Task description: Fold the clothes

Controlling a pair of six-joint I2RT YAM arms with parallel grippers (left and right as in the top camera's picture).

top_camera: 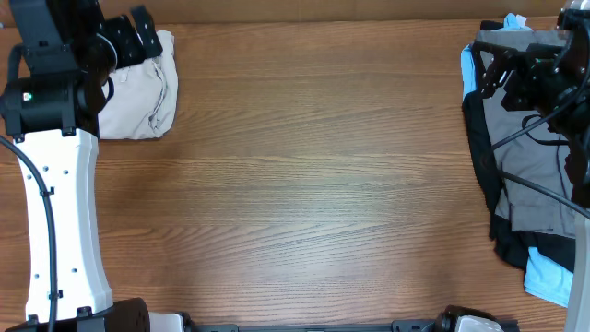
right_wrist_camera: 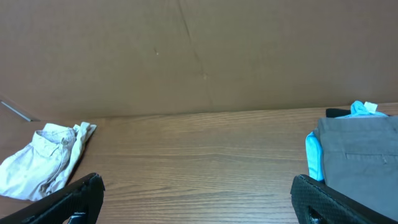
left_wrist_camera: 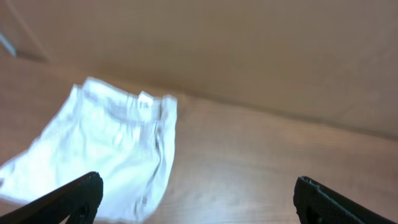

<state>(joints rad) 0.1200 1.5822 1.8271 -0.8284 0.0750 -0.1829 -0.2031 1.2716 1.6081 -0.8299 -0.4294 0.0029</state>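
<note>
Folded pale beige shorts point(top_camera: 138, 92) lie at the table's far left; they also show in the left wrist view point(left_wrist_camera: 106, 149) and the right wrist view point(right_wrist_camera: 43, 158). My left gripper point(top_camera: 138, 32) hovers at their far edge, open and empty point(left_wrist_camera: 196, 199). A pile at the right edge holds grey shorts point(top_camera: 535, 175) over black point(top_camera: 512, 244) and light-blue garments point(top_camera: 548, 277); the grey shorts point(right_wrist_camera: 360, 155) and a blue garment point(right_wrist_camera: 314, 155) show in the right wrist view. My right gripper point(top_camera: 493, 60) is above the pile's far end, open and empty point(right_wrist_camera: 199, 199).
The brown wooden table point(top_camera: 313, 184) runs between the two clothes heaps. A brown cardboard wall point(right_wrist_camera: 199, 56) stands along the far edge. Cables hang from the right arm over the pile point(top_camera: 544, 129).
</note>
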